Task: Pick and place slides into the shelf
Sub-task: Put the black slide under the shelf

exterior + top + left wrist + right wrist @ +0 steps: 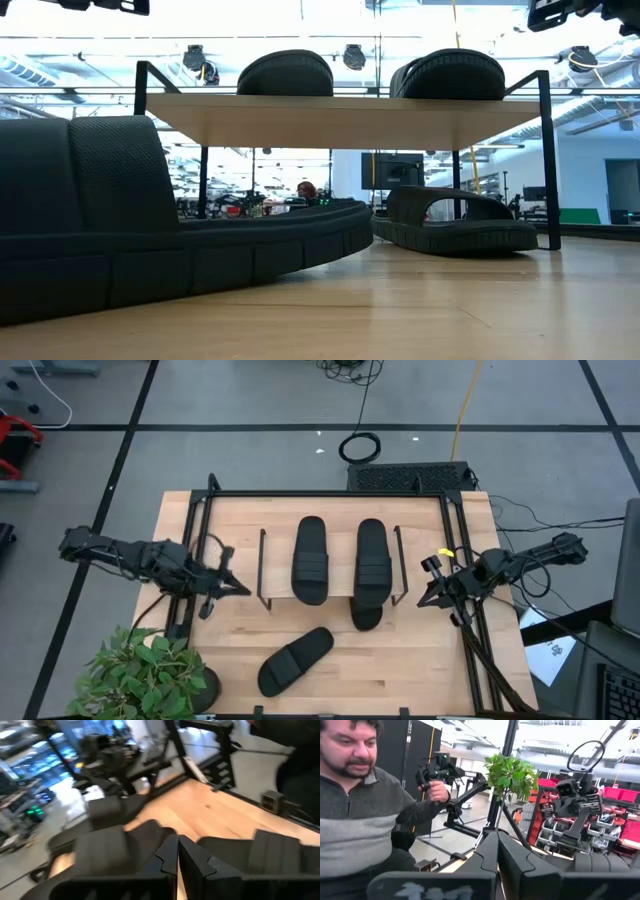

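Observation:
The shelf [335,592] stands mid-table, a light wood plank on thin black wire sides. Two black slides [310,560] [372,555] lie side by side on its top, soles down. A third slide [455,222] lies on the table under the plank, its end [366,617] sticking out at the near side. A fourth slide [295,660] lies slanted on the table nearer the front edge. My left gripper [235,588] hovers shut, left of the shelf. My right gripper [425,598] hovers shut, right of the shelf. Neither holds anything.
A potted plant [150,675] stands at the near left corner. The black tabletop frame [330,493] runs along the far and side edges. A person [365,815] holding a control handle stands beyond the table's near side. Bare wood [420,670] lies at the near right.

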`<state>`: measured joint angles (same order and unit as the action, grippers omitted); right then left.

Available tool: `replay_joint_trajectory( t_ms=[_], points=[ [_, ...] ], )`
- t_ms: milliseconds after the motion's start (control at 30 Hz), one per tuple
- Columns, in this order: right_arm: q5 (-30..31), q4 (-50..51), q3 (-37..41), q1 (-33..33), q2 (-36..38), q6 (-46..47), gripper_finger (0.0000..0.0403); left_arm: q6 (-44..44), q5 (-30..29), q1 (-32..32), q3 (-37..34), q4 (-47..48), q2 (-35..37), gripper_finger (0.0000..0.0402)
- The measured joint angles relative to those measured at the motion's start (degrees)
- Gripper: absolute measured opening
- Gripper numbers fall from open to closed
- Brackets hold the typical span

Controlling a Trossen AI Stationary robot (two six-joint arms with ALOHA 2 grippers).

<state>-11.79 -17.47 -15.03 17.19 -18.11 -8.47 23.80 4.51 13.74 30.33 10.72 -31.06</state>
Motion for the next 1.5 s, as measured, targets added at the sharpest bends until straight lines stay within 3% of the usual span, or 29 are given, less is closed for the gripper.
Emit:
replay_joint_trajectory(
  t_ms=[100,233,600,1000,1300,1500],
  points=[
    [0.00,0.21,0.50,0.00,-0.07,-1.04,0.0000,2.51,-0.13,3.72,0.00,-0.84,-3.77,0.0023],
    [0.00,0.09,0.85,0.00,-0.02,-1.20,0.0000,2.54,-4.89,9.09,-0.02,-4.53,-8.82,0.0041],
    [0.00,0.16,1.22,0.00,-0.04,-1.22,0.0000,-8.83,-16.49,22.32,-0.02,-11.70,-24.58,0.0099],
    [0.01,0.19,1.22,0.00,-0.05,-1.22,0.0000,-20.86,-21.20,31.19,0.02,-21.86,-39.31,0.0192],
    [0.43,1.84,1.22,0.00,-0.11,-1.20,0.0000,-22.18,-33.28,38.63,6.85,-20.12,-51.20,0.0266],
    [6.07,3.12,1.22,-0.02,-0.21,-0.73,0.0000,-20.65,-40.81,40.24,12.08,-12.98,-60.90,0.0298]
  ],
)
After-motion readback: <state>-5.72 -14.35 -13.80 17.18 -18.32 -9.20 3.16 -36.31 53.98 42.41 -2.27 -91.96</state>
